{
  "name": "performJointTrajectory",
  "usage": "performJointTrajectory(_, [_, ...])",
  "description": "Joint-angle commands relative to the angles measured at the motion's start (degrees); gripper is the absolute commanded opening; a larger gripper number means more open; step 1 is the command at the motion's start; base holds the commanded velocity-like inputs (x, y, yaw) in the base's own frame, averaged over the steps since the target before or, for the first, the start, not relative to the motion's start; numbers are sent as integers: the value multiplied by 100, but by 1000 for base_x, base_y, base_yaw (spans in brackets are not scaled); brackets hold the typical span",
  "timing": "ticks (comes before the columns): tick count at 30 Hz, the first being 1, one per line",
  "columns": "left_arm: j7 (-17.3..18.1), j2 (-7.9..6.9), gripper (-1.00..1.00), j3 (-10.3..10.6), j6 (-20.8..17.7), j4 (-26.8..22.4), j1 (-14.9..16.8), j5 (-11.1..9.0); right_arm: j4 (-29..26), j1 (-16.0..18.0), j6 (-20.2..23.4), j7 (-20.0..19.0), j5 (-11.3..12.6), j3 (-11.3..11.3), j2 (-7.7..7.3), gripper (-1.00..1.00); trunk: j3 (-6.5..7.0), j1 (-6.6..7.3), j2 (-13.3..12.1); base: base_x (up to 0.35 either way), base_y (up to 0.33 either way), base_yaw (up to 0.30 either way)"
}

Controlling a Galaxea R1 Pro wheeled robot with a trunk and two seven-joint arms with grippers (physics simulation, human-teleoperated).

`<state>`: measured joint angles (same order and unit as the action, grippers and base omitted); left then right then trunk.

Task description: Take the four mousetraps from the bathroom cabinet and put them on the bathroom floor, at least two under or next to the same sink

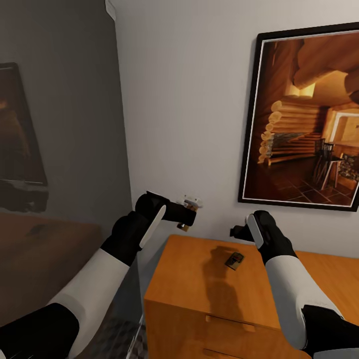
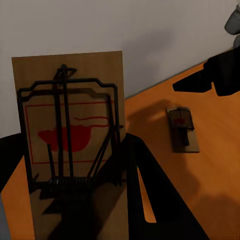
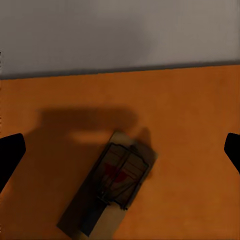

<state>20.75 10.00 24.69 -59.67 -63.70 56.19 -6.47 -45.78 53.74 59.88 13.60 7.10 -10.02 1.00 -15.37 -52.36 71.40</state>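
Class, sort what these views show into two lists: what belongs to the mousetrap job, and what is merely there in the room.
Belongs to the job:
- mousetrap held in the left gripper
- mousetrap lying on the cabinet top, under the open right gripper
- orange-brown cabinet

Just there:
- framed log-cabin picture
- dark panel on the grey wall

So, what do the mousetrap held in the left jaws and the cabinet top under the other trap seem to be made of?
The flat rectangular mousetrap held in the left gripper looks like a pale brown wooden board with faint grain, a red printed picture, and thin dark wire parts, probably metal. The orange-brown cabinet top looks like smooth wood or veneer with a satin finish: even colour and soft shadows, no clear grain.
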Motion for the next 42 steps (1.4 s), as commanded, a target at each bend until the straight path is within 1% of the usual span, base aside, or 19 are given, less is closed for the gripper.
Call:
performJointTrajectory(1, [-18,0,-100,1,-33,3,6,-39,2,5,12,55,61,-18,8,100,-8,0,5,0,0,0])
performJointTrajectory(6, [-18,0,-100,1,-33,13,6,-39,64,5,12,52,70,-24,18,100,-8,0,5,0,0,0])
performJointTrajectory(13, [-18,0,-100,1,-33,39,6,-39,555,5,12,51,83,-37,2,100,-8,0,5,0,0,0])
performJointTrajectory(37, [-18,0,-100,4,-33,141,6,-39,708,5,12,41,104,-52,-12,100,-8,0,5,0,0,0])
performJointTrajectory(42, [-18,0,-100,5,-33,169,6,-39,973,5,12,23,120,-52,-12,100,-8,0,5,0,0,0])
